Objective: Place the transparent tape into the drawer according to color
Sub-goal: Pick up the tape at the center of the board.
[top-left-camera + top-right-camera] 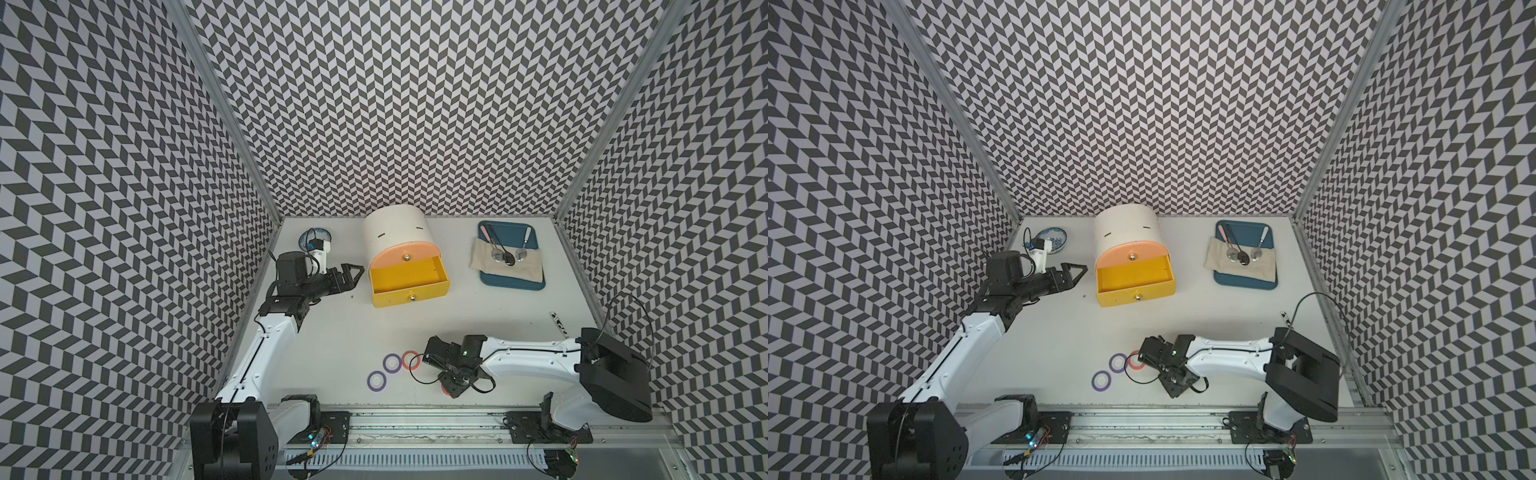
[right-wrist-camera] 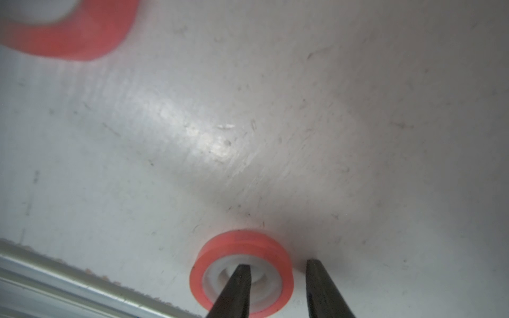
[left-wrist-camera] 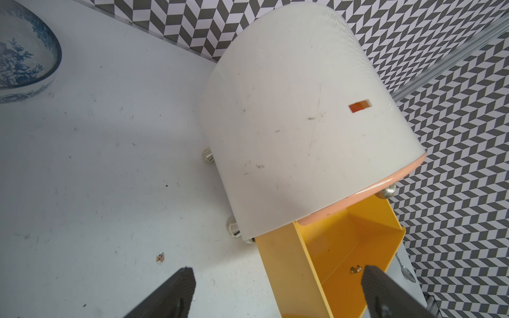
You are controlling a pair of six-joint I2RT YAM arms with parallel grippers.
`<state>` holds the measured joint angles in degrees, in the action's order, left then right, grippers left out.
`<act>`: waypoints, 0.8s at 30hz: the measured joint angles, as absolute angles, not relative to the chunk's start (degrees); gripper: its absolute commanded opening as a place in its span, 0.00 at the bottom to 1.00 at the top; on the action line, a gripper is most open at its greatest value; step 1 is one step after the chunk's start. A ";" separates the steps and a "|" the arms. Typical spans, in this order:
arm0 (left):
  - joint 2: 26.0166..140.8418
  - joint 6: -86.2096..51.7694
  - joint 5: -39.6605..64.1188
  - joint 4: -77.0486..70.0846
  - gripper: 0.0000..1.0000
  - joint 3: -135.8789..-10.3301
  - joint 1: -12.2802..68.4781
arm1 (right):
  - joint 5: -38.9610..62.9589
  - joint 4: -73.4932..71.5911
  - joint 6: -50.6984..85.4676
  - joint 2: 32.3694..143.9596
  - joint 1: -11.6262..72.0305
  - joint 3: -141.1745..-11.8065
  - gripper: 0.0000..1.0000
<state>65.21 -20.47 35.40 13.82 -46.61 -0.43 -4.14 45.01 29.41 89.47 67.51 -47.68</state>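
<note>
One red ring [image 2: 239,246] — likely light, stiff, slick, best pinched across its wall — is straddled, unclamped, by the right gripper's [image 2: 277,263] parted jaws.

Cabinet [image 1: 397,232] between bowl [image 1: 306,237] and tray [image 1: 513,285]

Nothing legible in any of my views. Only candidate is the small white strip [image 1: 559,324] at the right edge of the table [image 1: 374,332]: it has dark marks, too small to read.
</note>
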 measured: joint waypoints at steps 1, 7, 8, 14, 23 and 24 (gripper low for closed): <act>65.21 -20.47 35.40 13.82 1.00 -46.61 -0.43 | -3.97 44.91 29.36 89.60 67.61 -47.77 0.30; 65.21 -20.45 35.42 13.82 1.00 -46.61 -0.43 | -3.27 44.73 29.34 90.15 68.36 -48.27 0.16; 65.21 -20.45 35.42 13.82 1.00 -46.61 -0.43 | -3.27 44.77 29.32 90.17 68.40 -48.29 0.14; 65.21 -20.45 35.42 13.82 1.00 -46.61 -0.43 | -3.40 45.12 29.32 90.45 68.49 -48.62 0.01; 65.21 -20.45 35.42 13.82 1.00 -46.61 -0.43 | -3.81 45.95 29.32 90.91 68.73 -49.36 0.00; 65.21 -20.45 35.42 13.82 1.00 -46.61 -0.43 | -3.92 46.06 29.32 90.94 68.77 -49.45 0.00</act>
